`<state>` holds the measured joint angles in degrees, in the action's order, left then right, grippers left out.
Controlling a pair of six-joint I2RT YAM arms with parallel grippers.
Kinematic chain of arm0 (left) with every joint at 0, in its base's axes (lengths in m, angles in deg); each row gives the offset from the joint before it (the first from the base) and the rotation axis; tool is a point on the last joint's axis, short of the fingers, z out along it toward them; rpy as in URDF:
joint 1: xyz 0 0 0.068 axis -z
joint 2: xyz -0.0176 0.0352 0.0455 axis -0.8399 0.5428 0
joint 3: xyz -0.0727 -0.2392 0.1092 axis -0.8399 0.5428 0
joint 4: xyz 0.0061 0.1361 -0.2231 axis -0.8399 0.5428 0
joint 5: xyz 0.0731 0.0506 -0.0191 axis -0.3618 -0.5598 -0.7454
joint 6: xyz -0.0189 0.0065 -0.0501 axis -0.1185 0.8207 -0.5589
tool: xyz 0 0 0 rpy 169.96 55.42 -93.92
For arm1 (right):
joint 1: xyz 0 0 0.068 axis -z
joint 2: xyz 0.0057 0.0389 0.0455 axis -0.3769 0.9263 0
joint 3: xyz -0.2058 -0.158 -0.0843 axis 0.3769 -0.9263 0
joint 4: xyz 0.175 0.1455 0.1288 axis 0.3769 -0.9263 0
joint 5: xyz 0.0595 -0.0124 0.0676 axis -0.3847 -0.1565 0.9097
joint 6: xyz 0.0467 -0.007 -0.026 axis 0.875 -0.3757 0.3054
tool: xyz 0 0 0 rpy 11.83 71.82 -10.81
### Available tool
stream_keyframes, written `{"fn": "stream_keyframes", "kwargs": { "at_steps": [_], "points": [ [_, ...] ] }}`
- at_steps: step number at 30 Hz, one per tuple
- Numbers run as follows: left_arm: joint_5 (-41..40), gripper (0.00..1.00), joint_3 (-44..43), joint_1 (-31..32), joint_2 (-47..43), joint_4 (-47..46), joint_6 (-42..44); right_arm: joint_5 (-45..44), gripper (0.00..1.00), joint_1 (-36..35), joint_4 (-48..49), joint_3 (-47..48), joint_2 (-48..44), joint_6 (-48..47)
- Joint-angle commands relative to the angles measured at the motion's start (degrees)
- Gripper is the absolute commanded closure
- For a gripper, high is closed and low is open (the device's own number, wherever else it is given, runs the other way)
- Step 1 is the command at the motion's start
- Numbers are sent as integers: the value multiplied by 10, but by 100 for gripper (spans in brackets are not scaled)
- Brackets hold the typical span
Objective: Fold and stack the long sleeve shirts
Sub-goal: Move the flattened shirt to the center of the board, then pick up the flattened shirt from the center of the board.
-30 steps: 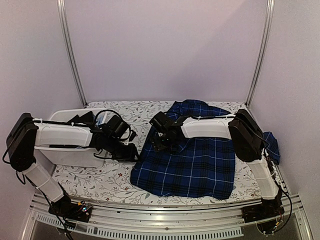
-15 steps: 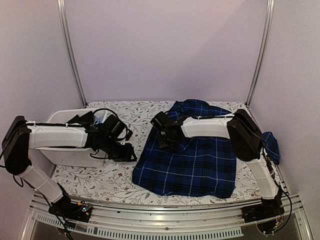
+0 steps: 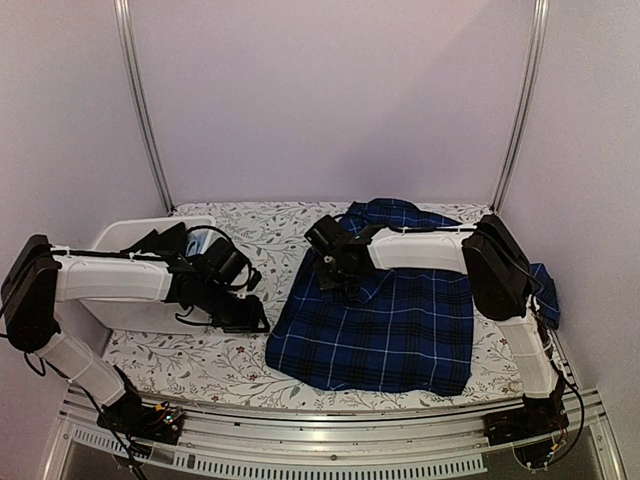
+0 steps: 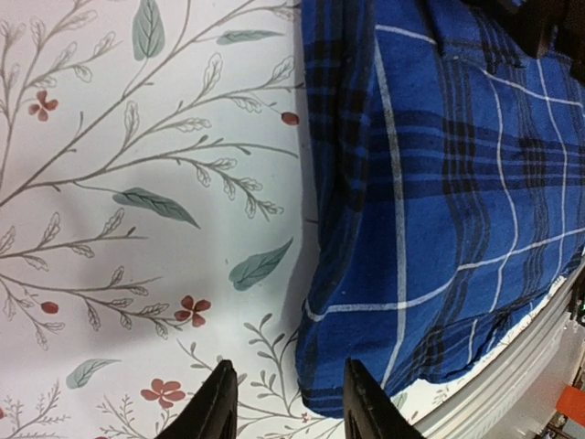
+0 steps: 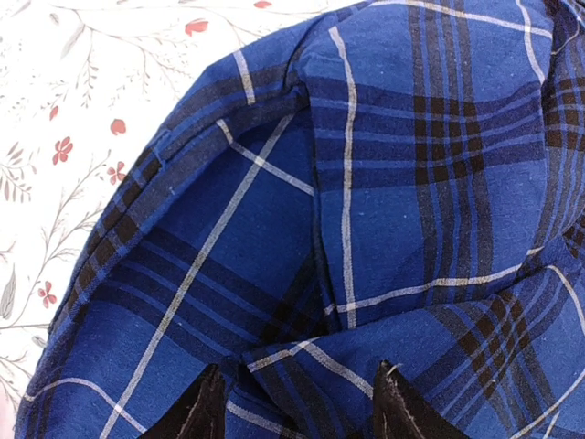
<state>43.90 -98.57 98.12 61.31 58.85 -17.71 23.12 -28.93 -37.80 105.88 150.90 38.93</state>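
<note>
A navy blue plaid long sleeve shirt (image 3: 390,330) lies partly folded on the flowered table cover, right of centre. My left gripper (image 3: 255,322) hovers low at its left edge. In the left wrist view the left gripper (image 4: 288,384) is open, its jaws straddling the shirt's (image 4: 457,183) near corner. My right gripper (image 3: 338,280) rests on the shirt's upper left part. In the right wrist view the right gripper (image 5: 297,384) is open, with a raised fold of the plaid shirt (image 5: 384,137) between the jaws.
A white bin (image 3: 120,238) at the left holds dark and light-blue cloth (image 3: 185,240). More blue plaid cloth (image 3: 545,285) hangs at the table's right edge. A metal rail (image 3: 330,440) runs along the front. Two upright posts (image 3: 140,100) stand at the back.
The left gripper has slid a little toward the front along the shirt's left edge. The right gripper has shifted slightly right and back on the shirt, and the shirt's left side has drawn inward.
</note>
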Motion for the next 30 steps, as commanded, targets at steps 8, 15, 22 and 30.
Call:
{"fn": "stream_keyframes", "kwargs": {
  "at_steps": [8, 15, 22, 30],
  "points": [
    [25, 54, 33, 51, 14, -35, -28, 14, 43, 7, 9, -9, -41, -12],
    [7, 90, 42, 76, 19, -32, -54, 18, 39, 8, 9, -15, -54, -13],
    [1, 100, 61, 85, -15, -15, -73, 24, 31, 8, 11, -23, -72, -19],
    [-3, 100, 70, 92, -38, -3, -89, 33, 28, 3, -1, -24, -72, -26]
  ]
}}
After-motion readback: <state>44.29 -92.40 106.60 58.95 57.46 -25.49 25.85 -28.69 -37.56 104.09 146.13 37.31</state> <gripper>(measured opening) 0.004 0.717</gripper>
